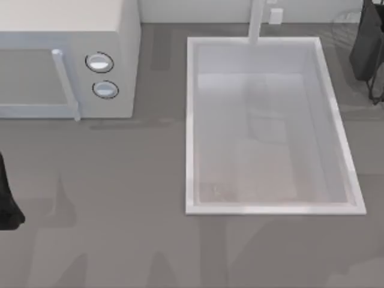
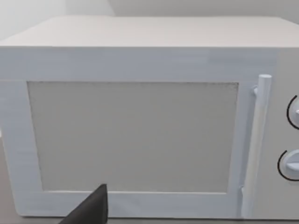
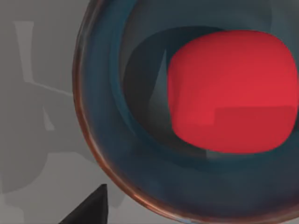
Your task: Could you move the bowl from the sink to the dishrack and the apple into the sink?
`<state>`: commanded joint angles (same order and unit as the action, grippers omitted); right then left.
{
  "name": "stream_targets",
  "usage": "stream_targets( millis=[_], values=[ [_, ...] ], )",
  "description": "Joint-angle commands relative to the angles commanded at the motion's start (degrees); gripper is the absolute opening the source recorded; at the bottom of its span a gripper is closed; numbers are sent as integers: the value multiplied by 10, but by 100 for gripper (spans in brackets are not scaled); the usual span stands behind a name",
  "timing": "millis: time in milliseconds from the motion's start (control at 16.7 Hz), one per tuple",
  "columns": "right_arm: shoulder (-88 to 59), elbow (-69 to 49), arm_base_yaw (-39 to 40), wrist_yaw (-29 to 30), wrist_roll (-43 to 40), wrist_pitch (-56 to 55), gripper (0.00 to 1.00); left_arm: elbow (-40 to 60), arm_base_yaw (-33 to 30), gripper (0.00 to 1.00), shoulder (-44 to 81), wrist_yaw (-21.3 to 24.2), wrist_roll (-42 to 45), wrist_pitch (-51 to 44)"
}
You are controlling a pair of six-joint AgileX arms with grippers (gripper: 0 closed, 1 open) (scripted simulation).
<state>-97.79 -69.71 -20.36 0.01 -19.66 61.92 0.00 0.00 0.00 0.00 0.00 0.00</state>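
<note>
Bowl: glossy blue bowl (image 3: 117, 154) close under my right wrist camera, on grey table, the apple (image 3: 231, 91) sitting inside it.
Left arm: parked at the table's left edge, facing the microwave (image 2: 140, 135); whether its pincer is apart or together I cannot tell.
Sink: white sink (image 1: 191, 120) stands bare at centre-right.
Dishrack: dark dishrack (image 1: 367, 48), cut off at the far right.
Right pincer: one dark fingertip (image 3: 91, 207) visible; spread unclear.
Handling: bowl likely rigid, slippery; best pinched at the rim. Apple likely firm, apt to roll.

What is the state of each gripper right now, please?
Left gripper: facing the microwave; state cannot be told.
Right gripper: over the bowl with the apple inside; state cannot be told.
</note>
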Motion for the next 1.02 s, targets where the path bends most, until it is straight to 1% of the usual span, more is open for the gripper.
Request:
stream_targets(
  millis=[240, 720, 1020],
  values=[
    [-8, 17, 3, 1, 1, -24, 100, 0, 0, 100, 0, 0, 0, 0],
    [-90, 122, 2, 1, 3, -217, 100, 0, 0, 100, 0, 0, 0, 0],
    [-100, 133, 2, 0, 3, -233, 100, 0, 0, 100, 0, 0, 0, 0]
  ],
)
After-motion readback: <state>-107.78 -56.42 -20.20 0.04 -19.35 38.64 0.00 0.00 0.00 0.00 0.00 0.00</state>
